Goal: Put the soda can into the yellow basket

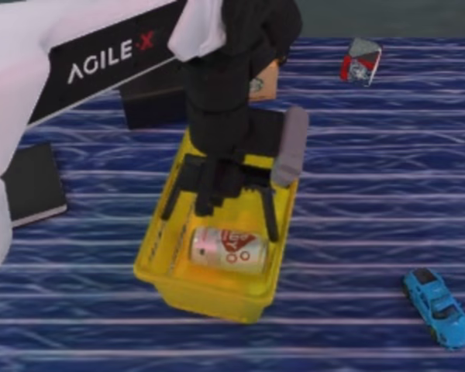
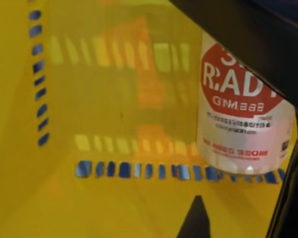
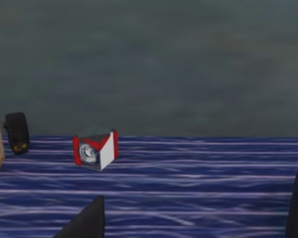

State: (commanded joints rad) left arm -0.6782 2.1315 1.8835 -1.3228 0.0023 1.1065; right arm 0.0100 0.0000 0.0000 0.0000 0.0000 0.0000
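The left arm [image 1: 101,54] crosses the top view from the 10 o'clock corner and hides much of the basket's [image 1: 159,256] far end; only part of one grey-black handle [image 1: 291,146] shows at the basket's 1 o'clock side. An orange box [image 1: 265,81] behind the arm is mostly covered, and a black slab [image 1: 151,105] under the arm is partly hidden too. The right arm does not appear in the top view at all; its wrist view shows only two dark finger [image 3: 87,220] edges cut off at the frame border.

At the table's 9 o'clock edge lies a black book [image 1: 32,186]. The basket sits at the centre. A red-and-grey carton [image 1: 361,60] stands at 1 o'clock, well apart from the basket, and a blue toy car [image 1: 439,308] rests at 4 o'clock. Nothing lies between the can and the basket walls but the gripper's fingers.

The left gripper [image 1: 217,209] hangs over the basket with its jaws spread wide and gripping nothing. The can [image 1: 228,249] lies on its side on the basket floor, toward the 6 o'clock end, just below the fingertips and free of them; the left wrist view shows it resting near the slotted wall. The right gripper's [image 3: 193,223] jaws stand apart, empty, facing the carton.
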